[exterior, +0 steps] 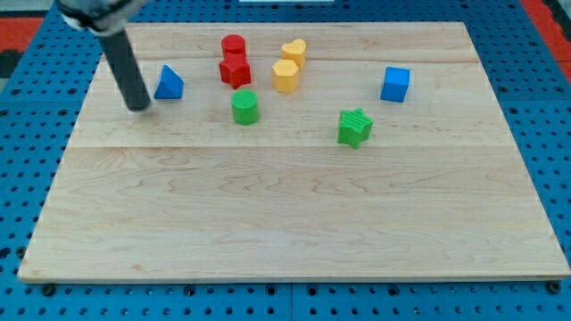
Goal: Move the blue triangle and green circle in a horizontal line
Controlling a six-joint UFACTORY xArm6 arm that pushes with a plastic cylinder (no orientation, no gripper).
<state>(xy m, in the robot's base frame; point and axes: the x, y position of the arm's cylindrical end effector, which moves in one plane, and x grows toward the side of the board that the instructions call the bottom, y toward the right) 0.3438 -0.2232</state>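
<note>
The blue triangle lies near the board's upper left. The green circle stands a little to its right and slightly lower in the view. My tip rests on the board just left of and slightly below the blue triangle, close to it, with a small gap; I cannot tell if it touches. The dark rod rises from the tip toward the view's top left.
A red circle and a red star sit above the green circle. A yellow heart and a yellow hexagon lie right of them. A green star and a blue cube lie further right. The wooden board sits on blue pegboard.
</note>
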